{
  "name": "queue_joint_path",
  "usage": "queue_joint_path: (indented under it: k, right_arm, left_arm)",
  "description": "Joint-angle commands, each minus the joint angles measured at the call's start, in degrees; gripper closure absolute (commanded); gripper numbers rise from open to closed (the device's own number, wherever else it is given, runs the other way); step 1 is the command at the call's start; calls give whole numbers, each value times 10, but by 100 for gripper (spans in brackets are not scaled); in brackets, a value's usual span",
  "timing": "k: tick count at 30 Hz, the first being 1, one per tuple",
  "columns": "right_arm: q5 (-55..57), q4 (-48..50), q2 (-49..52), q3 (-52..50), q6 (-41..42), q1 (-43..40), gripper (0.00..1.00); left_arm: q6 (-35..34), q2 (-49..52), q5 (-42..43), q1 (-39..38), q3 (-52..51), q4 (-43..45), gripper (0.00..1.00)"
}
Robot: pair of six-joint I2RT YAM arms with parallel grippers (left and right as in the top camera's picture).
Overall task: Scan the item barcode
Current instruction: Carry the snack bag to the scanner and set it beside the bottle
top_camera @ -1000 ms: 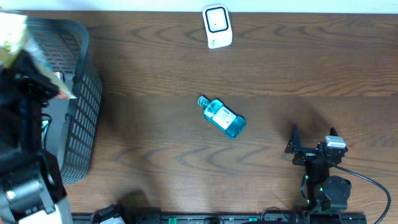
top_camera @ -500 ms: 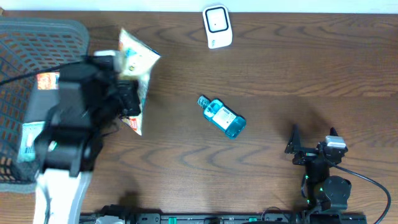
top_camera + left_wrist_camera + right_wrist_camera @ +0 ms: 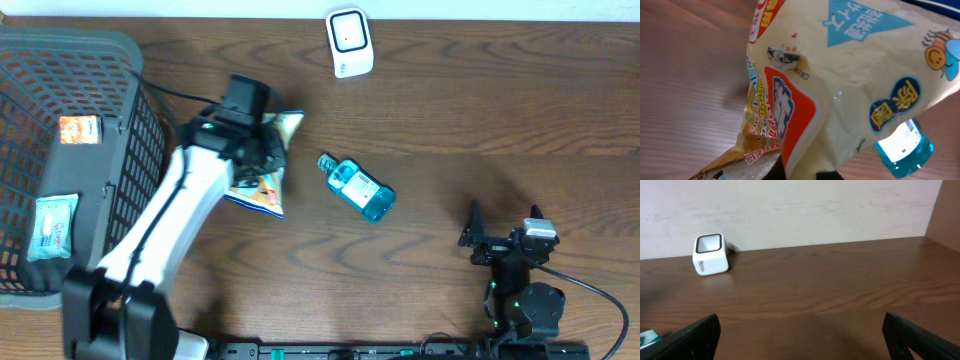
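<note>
A yellow and orange snack bag [image 3: 264,187] hangs over the table with my left gripper [image 3: 262,152] shut on it. In the left wrist view the bag [image 3: 840,75] fills most of the frame, and the left gripper [image 3: 802,175] pinches its lower edge. A blue bottle [image 3: 357,188] lies on its side just right of the bag, its base [image 3: 902,150] showing behind it. The white scanner [image 3: 349,42] stands at the far edge, and in the right wrist view the scanner [image 3: 711,254] faces up. My right gripper [image 3: 503,218] rests open at the near right, nothing between its jaws [image 3: 800,335].
A grey mesh basket [image 3: 140,120] takes up the left side. It holds a small orange pack [image 3: 79,130] and a pale flat pack [image 3: 53,228]. A pale wall [image 3: 800,210] runs behind the table's far edge.
My left arm has swung right, out of the basket, carrying the snack bag across the table to just beside the blue bottle. The right arm has not moved.
</note>
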Motion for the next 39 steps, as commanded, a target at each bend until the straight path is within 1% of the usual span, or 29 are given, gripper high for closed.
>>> queue_joint_path:
  k: [1, 3, 4, 7, 9, 13, 14, 15, 16, 17, 18, 19, 21, 23, 28, 29, 32, 34, 36, 38, 39]
  right_arm:
    - [3, -2, -3, -1, 1, 5, 1]
    - [3, -2, -3, -1, 1, 5, 1]
    - [3, -2, -3, -1, 1, 5, 1]
    - [3, -2, -3, -1, 1, 5, 1]
    - [3, -2, -3, -1, 1, 5, 1]
    - [3, -2, -3, -1, 1, 5, 1]
    - [3, -2, -3, -1, 1, 5, 1]
    - [3, -2, -3, -1, 1, 5, 1]
    - [3, -2, -3, -1, 1, 5, 1]
    - [3, -2, -3, -1, 1, 5, 1]
    - [3, -2, -3, -1, 1, 5, 1]
    - [3, -2, -3, -1, 1, 5, 1]
    - [3, -2, -3, -1, 1, 5, 1]
    - [3, -2, -3, -1, 1, 5, 1]
    - [3, -2, -3, -1, 1, 5, 1]
    - [3, -2, -3, -1, 1, 5, 1]
    - [3, -2, -3, -1, 1, 5, 1]
    - [3, -2, -3, -1, 1, 5, 1]
    - [3, -2, -3, -1, 1, 5, 1]
    - [3, -2, -3, -1, 1, 5, 1]
    - [3, -2, -3, -1, 1, 5, 1]
  left_arm:
    - [-105, 36, -38, -34, 2, 5, 93]
    - [-176, 54, -59, -49, 2, 6, 93]
    - [-227, 66, -69, -59, 2, 10, 92]
    - [-287, 79, -79, -73, 2, 23, 93]
    - [-303, 83, -80, -80, 2, 39, 92]
    - [-302, 86, -80, -90, 2, 68, 92]
    - [-302, 86, -80, -92, 2, 72, 91]
    - [-302, 86, -80, -93, 2, 74, 83]
    - [-302, 86, -80, -94, 2, 74, 71]
    - [-302, 86, -80, -94, 2, 73, 64]
    - [-302, 85, -80, -94, 2, 71, 47]
    - [-301, 85, -80, -94, 2, 69, 40]
    - [-297, 85, -79, -94, 2, 65, 30]
    - [-297, 82, -80, -94, 2, 60, 25]
    - [-265, 57, -80, -94, 3, 56, 22]
    - [-254, 47, -83, -94, 3, 56, 12]
    - [-242, 14, -108, -94, 3, 54, 10]
    - [-222, -16, -127, -93, 3, 54, 10]
    - [-197, -49, -146, -92, 6, 55, 7]
    - [-169, -84, -171, -91, 12, 55, 0]
    - [-144, -104, -181, -89, 16, 57, 2]
